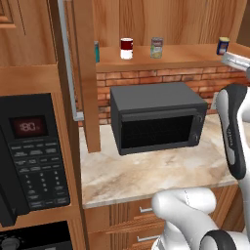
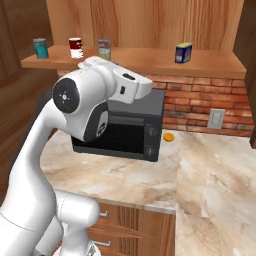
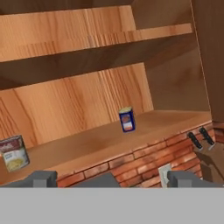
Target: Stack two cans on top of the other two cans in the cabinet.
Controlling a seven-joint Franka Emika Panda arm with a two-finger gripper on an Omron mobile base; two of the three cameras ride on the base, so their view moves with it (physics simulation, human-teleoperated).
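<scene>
- From the left base view I see the cabinet (image 1: 161,58) open, its door (image 1: 83,73) swung out at nine o'clock with the silver bar handle (image 1: 68,63) on its edge.
- Four tins stand upright on the shelf (image 2: 150,62), none stacked. In the right base view the teal can (image 2: 40,48) is at the far nine o'clock end, then the red-and-white can (image 2: 75,48), and just beside it the greenish-beige can (image 2: 104,49).
- The dark blue and yellow can (image 2: 183,52) stands well apart from the other three, toward three o'clock.
- My hand (image 3: 111,177) is spread wide and grips nothing; its two finger tips frame the bottom of the hand view.
- In the hand view the dark blue and yellow can sits near the middle, the greenish-beige can at eight o'clock.
- A black microwave (image 1: 156,117) rests on the marble table (image 1: 146,171) under the shelf, a small orange thing (image 2: 168,136) beside it.
</scene>
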